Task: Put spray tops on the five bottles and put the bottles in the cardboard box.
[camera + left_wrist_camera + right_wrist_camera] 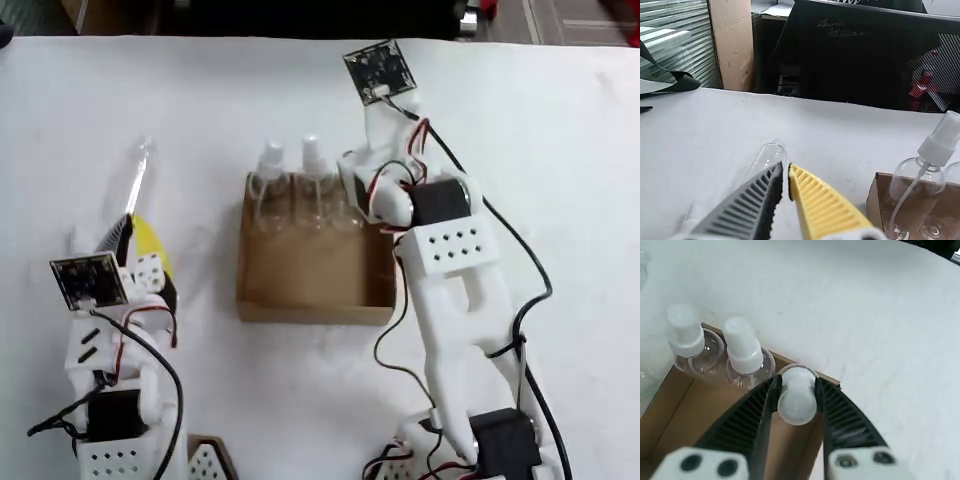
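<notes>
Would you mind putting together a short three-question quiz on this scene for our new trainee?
1. True or false: a clear bottle lies on its side on the table, outside the cardboard box.
2. The right gripper is shut on: A) a white spray top; B) the box's wall; C) nothing.
3. Besides the held bottle, how many others stand in the box with tops on?

Key: 1 true; 2 A; 3 two capped bottles.
</notes>
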Motion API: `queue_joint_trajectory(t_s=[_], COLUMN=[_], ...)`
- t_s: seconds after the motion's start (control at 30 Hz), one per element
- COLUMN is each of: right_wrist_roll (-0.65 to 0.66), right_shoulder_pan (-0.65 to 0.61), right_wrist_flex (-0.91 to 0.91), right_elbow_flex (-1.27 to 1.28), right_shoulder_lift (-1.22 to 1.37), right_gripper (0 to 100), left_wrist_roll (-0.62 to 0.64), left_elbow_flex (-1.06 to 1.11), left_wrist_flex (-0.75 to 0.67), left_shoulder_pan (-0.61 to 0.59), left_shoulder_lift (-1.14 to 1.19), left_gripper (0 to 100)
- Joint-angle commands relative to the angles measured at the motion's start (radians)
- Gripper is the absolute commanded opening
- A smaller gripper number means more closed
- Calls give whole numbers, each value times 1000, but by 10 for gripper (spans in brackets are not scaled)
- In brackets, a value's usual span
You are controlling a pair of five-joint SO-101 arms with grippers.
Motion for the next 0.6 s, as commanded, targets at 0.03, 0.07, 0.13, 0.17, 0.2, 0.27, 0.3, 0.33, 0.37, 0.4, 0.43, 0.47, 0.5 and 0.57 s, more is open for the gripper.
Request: queue_joint_trajectory(t_s=[0.03,0.07,0.13,0.17,0.2,0.27,0.3,0.33,0.37,0.4,0.43,0.47,0.5,0.57], right_wrist_roll=[-5,-5,-6,-6,-6,-8,-8,-8,-8,-8,-8,-8,-8,-8], right_shoulder_pan=[-1,-1,-1,-1,-1,-1,-1,-1,-1,-1,-1,-1,-1,-1], right_wrist_flex=[2,2,-2,-2,-2,-1,-1,-1,-1,-1,-1,-1,-1,-1], right_elbow_flex=[0,-3,-11,-18,-28,-40,-43,-48,-49,-51,-51,-51,-51,-51], right_shoulder_lift=[12,27,59,77,93,114,120,124,124,124,124,124,124,124], right_gripper=[34,34,34,34,34,38,39,39,39,40,50,70,98,167], left_wrist_roll=[-9,-9,-9,-9,-9,-9,-9,-9,-9,-9,-9,-9,-9,-9], left_elbow_flex=[2,2,3,3,3,3,3,3,3,3,3,3,3,3], left_wrist_flex=[-32,-32,-32,-32,-32,-32,-32,-32,-32,-32,-32,-32,-32,-32], left_shoulder_pan=[15,15,15,15,15,15,15,15,15,15,15,15,15,15], left_shoulder_lift=[-15,-15,-15,-15,-15,-15,-15,-15,-15,-15,-15,-15,-15,-15], left_gripper=[27,27,27,27,27,27,27,27,27,27,27,27,27,27])
